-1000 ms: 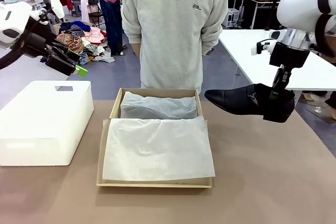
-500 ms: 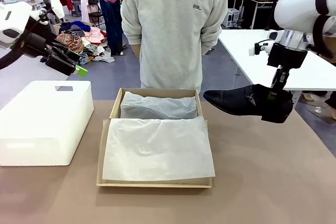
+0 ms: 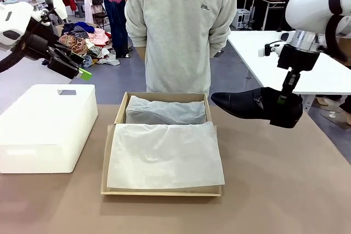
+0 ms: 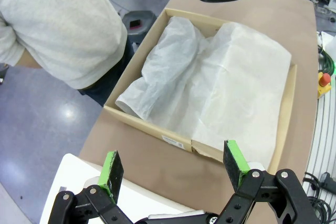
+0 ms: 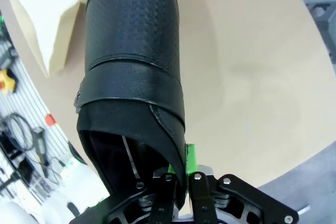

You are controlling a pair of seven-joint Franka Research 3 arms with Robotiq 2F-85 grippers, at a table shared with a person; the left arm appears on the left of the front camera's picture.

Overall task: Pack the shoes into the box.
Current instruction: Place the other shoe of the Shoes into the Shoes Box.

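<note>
Holding one black shoe [image 3: 247, 104] by the heel rim, right hand [image 3: 282, 101] clamped on it, in the air above the bench [image 3: 274, 179], toe just beside the far right corner of the box [image 3: 117, 114]. Left hand [image 4: 172, 167] high at the left, fingers wide apart, gripping nothing. White tissue paper [image 3: 164, 154] spread inside the box.

Left claw [image 4: 172, 165] wide apart; right claw [image 3: 283, 100] tight.

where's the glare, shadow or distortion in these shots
Left wrist view: a glare spot on the blue floor, box sharp. Right wrist view: the shoe looms large, the table edge bows, a soft shadow beside the shoe. Front view: even light.
</note>
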